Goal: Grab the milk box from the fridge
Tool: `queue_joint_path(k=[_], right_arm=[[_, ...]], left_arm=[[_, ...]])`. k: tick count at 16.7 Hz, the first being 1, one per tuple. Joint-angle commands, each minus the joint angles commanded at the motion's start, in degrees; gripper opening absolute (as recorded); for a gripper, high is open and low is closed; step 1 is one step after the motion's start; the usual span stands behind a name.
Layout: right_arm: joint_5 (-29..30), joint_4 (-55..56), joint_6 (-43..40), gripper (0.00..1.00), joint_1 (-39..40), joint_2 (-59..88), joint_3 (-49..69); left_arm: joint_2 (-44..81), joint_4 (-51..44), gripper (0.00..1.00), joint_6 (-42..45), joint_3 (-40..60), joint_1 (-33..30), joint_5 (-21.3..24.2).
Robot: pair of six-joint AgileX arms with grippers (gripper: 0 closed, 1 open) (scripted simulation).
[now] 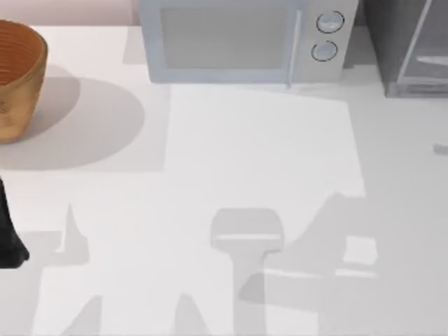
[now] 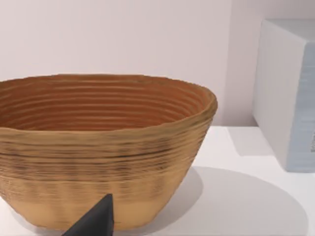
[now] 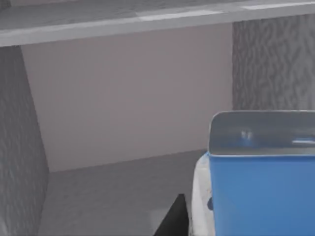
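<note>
The milk box, blue with a sunken grey top, stands on the dark grey floor inside the fridge, close in front of the right wrist camera. A dark tip of my right gripper shows right beside the carton; whether it touches the carton cannot be told. In the top view the fridge stands at the table's far right corner. My left arm rests at the left edge. A dark tip of the left gripper points at a wicker basket.
A brown wicker basket stands at the far left of the table. The light grey-blue microwave with two round knobs sits at the back middle. The fridge's side walls and upper shelf enclose the carton.
</note>
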State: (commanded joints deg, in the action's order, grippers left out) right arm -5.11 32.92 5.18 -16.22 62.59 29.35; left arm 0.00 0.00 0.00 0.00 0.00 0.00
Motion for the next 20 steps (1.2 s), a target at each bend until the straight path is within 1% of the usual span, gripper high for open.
queue_joint_path(k=[6, 10, 14, 20], right_arm=[[3.8, -20.4, -1.3, 0.0, 7.2, -37.3, -16.9], [4.8, -28.9, -3.5, 0.0, 12.6, -54.4, -25.1], [5.1, -32.7, -5.1, 0.0, 16.0, -62.1, -29.1], [5.1, -32.8, -5.0, 0.0, 16.0, -62.4, -29.2]], left_arm=[[0.0, 0.0, 1.0, 0.0, 0.0, 0.0, 0.0], [0.0, 0.0, 1.0, 0.0, 0.0, 0.0, 0.0], [0.0, 0.0, 1.0, 0.0, 0.0, 0.0, 0.0], [0.0, 0.0, 1.0, 0.0, 0.0, 0.0, 0.0]])
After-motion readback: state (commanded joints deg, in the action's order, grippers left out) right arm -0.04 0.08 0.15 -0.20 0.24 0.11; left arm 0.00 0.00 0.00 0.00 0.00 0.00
